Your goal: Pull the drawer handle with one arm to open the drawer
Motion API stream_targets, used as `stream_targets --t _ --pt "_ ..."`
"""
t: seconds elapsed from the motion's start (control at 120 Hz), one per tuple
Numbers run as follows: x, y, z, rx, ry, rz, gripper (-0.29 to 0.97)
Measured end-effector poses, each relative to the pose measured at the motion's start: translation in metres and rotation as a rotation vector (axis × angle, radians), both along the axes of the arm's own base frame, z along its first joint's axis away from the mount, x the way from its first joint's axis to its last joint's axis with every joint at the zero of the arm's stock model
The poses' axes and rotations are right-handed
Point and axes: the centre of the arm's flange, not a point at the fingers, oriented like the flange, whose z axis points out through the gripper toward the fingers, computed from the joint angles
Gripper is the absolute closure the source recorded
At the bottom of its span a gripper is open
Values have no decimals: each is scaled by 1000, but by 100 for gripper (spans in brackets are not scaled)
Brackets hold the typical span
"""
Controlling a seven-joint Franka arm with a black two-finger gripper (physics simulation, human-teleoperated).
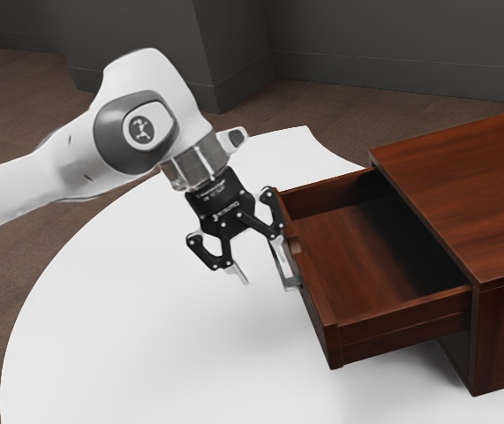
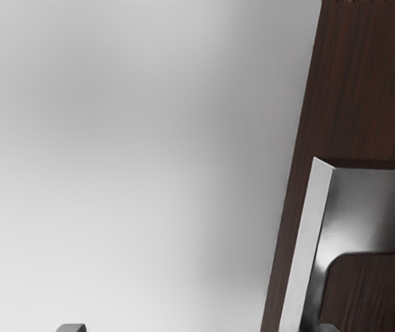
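Closest to you is the round white desk point(image 1: 119, 353). Over the middle of it hang the jaws. They are open, with the two fingers spread wide. One finger is out over the desk, away from the wood. The other is right up against the front of the drawer point(image 1: 371, 265), where the shiny metal handle point(image 2: 306, 256) sits. In the wrist view the handle is just beside the hand. I cannot tell if the finger is hooked behind it or only touching it.

The drawer is already a long way out of the brown cabinet point(image 1: 477, 177), and you can look down into it. So I think the job is almost done.

To do this step well, pull in a straight line away from the cabinet, the same way the drawer slides. Go slow. Do not lift or twist the hand, or the finger may slip off the handle. Do not pull too far, or the drawer could drop out, or the cabinet could slide on the desk.

Behind it all is the brown floor point(image 1: 22, 79).
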Motion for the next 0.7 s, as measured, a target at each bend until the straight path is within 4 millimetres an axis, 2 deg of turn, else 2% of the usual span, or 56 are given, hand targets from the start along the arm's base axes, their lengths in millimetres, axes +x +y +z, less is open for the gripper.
stream_targets --t 0.167,0.3,0.35,0.475,0.525,0.567,0.642,0.7 --pt "-2 1 3 -1 -2 1 27" --pt "-9 2 18 -2 -16 -7 25" --pt "-18 3 34 1 -24 -19 25" --pt "-39 11 102 66 -81 -63 15" --pt "-44 24 122 101 -107 -84 12" --pt "-50 43 137 133 -130 -93 11" --pt "-64 89 157 193 -147 -88 8" --pt "-76 126 163 234 -140 -88 7"
